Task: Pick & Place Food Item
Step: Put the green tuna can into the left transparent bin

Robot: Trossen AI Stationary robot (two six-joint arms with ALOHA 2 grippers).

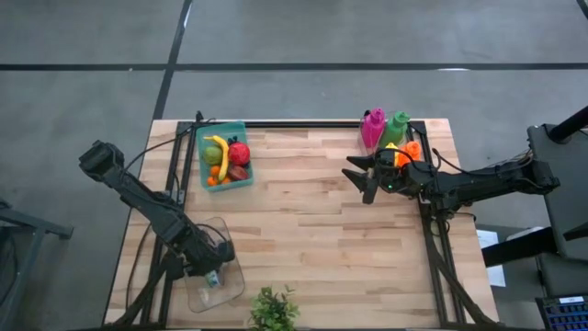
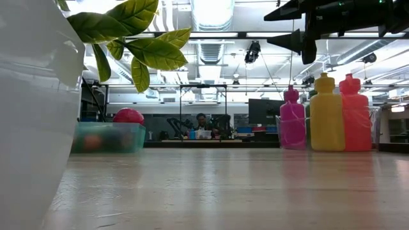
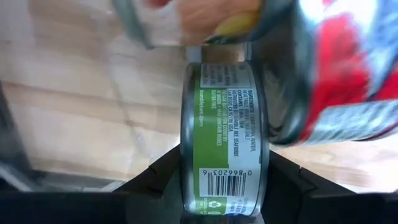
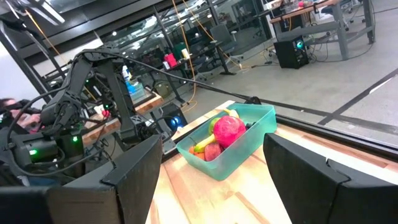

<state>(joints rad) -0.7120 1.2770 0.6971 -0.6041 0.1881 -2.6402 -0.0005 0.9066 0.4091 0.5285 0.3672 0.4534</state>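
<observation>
Table: light wooden top (image 1: 312,230) with a black frame along its edges, on a grey floor — it fills the middle of the high view.
Left gripper: (image 1: 209,272) at the lower left of the high view, reaching into a clear plastic bin (image 1: 225,285); its fingers are clamped on a small can.
Can: green label with a barcode (image 3: 225,140), standing on edge between the two dark fingers (image 3: 155,180) in the centre of the left wrist view; other cans with red and white labels (image 3: 348,74) crowd the upper right of that view.
Right gripper: (image 1: 360,179) right of centre in the high view, fingers spread wide and holding nothing, raised above the table — it shows at the upper right of the low view.
Teal basket: (image 1: 241,181) at the upper left of the table, holding a banana (image 1: 220,147), a red apple (image 1: 239,153) and other small fruit.
Bottles: pink (image 1: 372,124), green (image 1: 397,124) and orange (image 1: 412,147), standing close together at the upper right of the table.
Plant: green leaves (image 1: 273,308) at the bottom edge of the high view, centre.
Room: workbenches and a seated person far off in the middle of the low view.
</observation>
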